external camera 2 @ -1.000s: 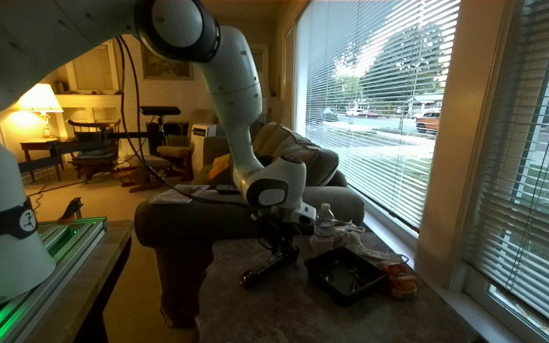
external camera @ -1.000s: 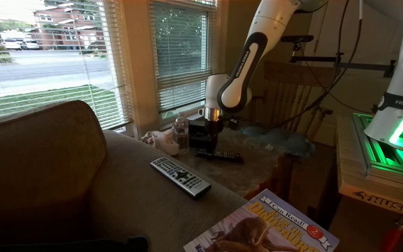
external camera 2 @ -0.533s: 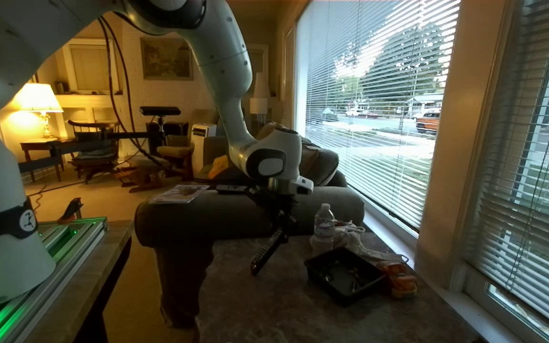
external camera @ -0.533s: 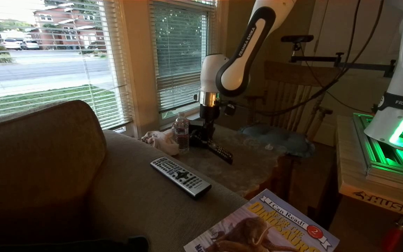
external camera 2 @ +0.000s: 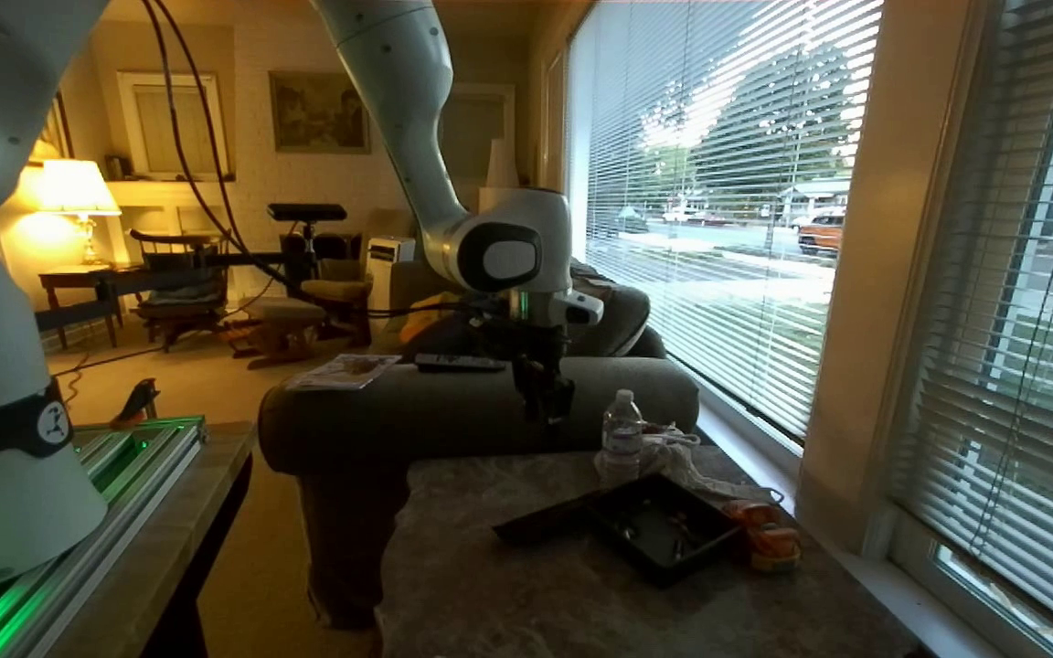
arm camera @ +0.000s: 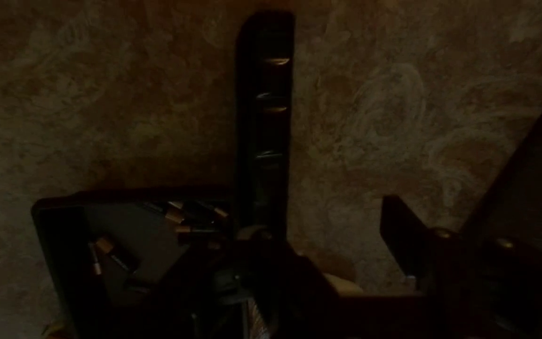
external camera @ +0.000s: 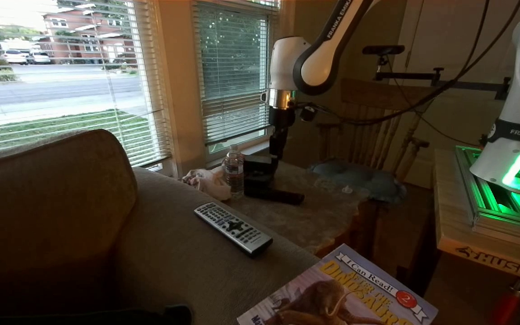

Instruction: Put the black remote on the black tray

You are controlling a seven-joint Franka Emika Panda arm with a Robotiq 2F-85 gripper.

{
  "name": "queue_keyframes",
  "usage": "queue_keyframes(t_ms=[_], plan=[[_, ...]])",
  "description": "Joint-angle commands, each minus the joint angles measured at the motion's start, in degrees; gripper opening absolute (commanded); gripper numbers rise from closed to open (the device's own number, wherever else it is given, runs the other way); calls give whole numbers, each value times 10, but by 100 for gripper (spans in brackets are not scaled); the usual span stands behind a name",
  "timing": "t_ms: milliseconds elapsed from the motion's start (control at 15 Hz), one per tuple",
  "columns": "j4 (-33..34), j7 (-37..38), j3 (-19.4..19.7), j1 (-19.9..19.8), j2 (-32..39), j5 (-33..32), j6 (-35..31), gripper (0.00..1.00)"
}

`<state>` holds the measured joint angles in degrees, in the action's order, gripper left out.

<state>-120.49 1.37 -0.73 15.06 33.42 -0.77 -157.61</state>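
End effector (arm camera: 325,235) agape, empty — wrist view alone resolves batteries (arm camera: 118,254) in the tray (arm camera: 66,249) beside the black remote (arm camera: 266,127).

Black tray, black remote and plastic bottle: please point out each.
Black tray (arm camera: 67,249), wrist view: side wall.
Black remote (arm camera: 264,128), wrist view: middle of its body.
Plastic bottle (external camera: 234,174), in an exterior view: middle of its side.

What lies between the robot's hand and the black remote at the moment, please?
Nothing shows there: in an exterior view, the stretch between the hand and the black remote is open air, with only the sofa and tabletop behind.
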Motion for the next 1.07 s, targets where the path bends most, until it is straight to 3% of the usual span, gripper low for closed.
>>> queue_keyframes(t_ms=[0,200,267,333,467,800,1000], plan=[[-30,26,1,-1,-30,-21,28,31],[-31,28,0,-4,-28,-21,43,31],[-30,29,2,-4,-24,-23,47,81],[-30,26,5,-5,-17,-27,48,84],[-32,32,18,-3,-5,-39,52,97],[-31,23,55,-6,40,-98,26,100],[-18,7,58,-19,83,-113,-34,100]])
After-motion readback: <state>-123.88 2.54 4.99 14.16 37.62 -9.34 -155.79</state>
